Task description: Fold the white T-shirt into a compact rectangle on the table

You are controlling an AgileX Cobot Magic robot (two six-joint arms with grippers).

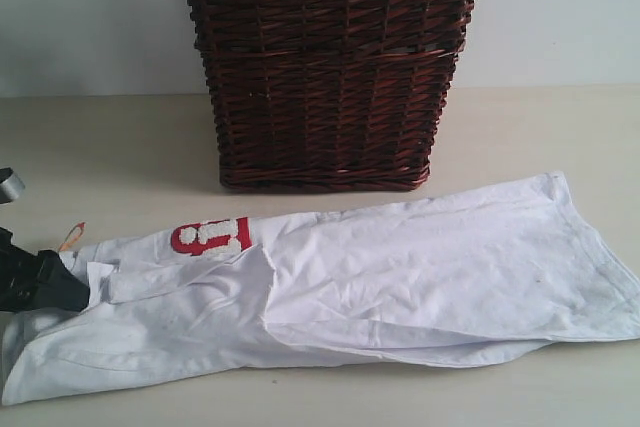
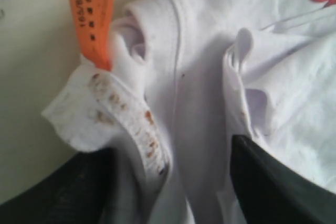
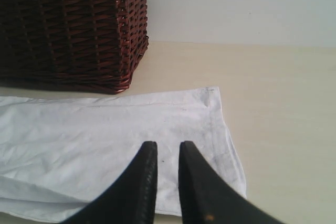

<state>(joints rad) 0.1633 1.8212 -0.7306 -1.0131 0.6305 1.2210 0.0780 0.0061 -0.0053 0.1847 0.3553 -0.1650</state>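
Far left, the left pincer (image 2: 170,148). Sits low over the neck end of the white T-shirt (image 1: 400,257), fingers (image 2: 273,182) spread wide. Straddles the bunched collar (image 2: 131,114) without pinching it: open, nothing held. Seems placed there because the collar, marked by the orange tag (image 2: 92,14), is the firm edge that anchors this end of the garment.

Next, the shirt itself. Lies flat on the table (image 1: 100,147) as one long, narrow band, running from the neck at left to the hem at right, just in front of the dark wicker basket (image 1: 330,67). Looks already folded lengthwise, with one side lapped over and only a scrap of the red lettering (image 1: 212,237) showing. Suggests the sideways folds are done and the end-to-end fold is still to come. Shows some ridges and a loose flap near the middle, so may want smoothing before that.

Far right, the right pincer (image 3: 168,145), seen only in its own wrist view. Hovers above the hem corner (image 3: 212,95) with its fingers almost together, a thin slit between them, gripping nothing. Seems to hang there because that free corner is the natural place to take hold for carrying the hem toward the collar.
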